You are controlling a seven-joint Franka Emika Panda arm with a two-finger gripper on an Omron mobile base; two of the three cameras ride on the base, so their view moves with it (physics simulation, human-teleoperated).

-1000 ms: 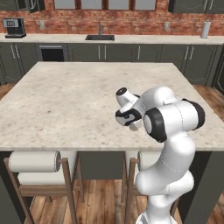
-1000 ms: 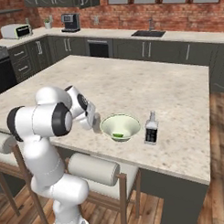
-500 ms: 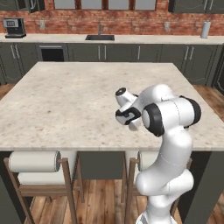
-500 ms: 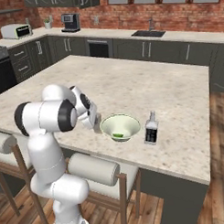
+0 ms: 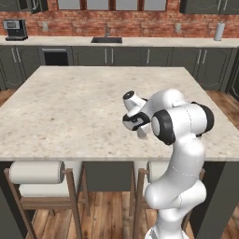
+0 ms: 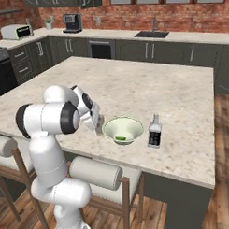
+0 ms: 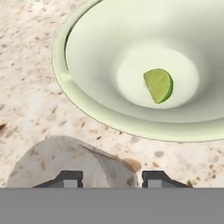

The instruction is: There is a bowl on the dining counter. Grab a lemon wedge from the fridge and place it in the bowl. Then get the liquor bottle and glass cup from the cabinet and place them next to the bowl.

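The pale cream-green bowl (image 6: 109, 127) (image 7: 87, 57) rests on the dining counter (image 6: 148, 87) near its front edge, with a green lemon wedge (image 6: 120, 138) (image 7: 158, 85) lying in it. The liquor bottle (image 6: 155, 132) stands upright just right of the bowl. The translucent glass cup (image 6: 101, 123) (image 7: 65, 159) stands on the stone right beside the bowl's left rim. My gripper (image 6: 95, 118) (image 7: 109, 179) is at the cup, its two fingertips (image 7: 70, 178) apart, with the cup's body showing between and past them.
Padded wooden stools (image 6: 92, 173) (image 5: 37, 172) stand under the counter's front edge below my arm. Across the aisle runs the wall counter with a sink (image 6: 152, 34) and a coffee machine (image 6: 72, 23). The counter top (image 5: 70, 102) stretches wide to the left and back.
The jaws have spread apart around the glass cup, which stands on the counter beside the bowl. The arm has barely shifted; bowl, wedge and bottle have not moved.
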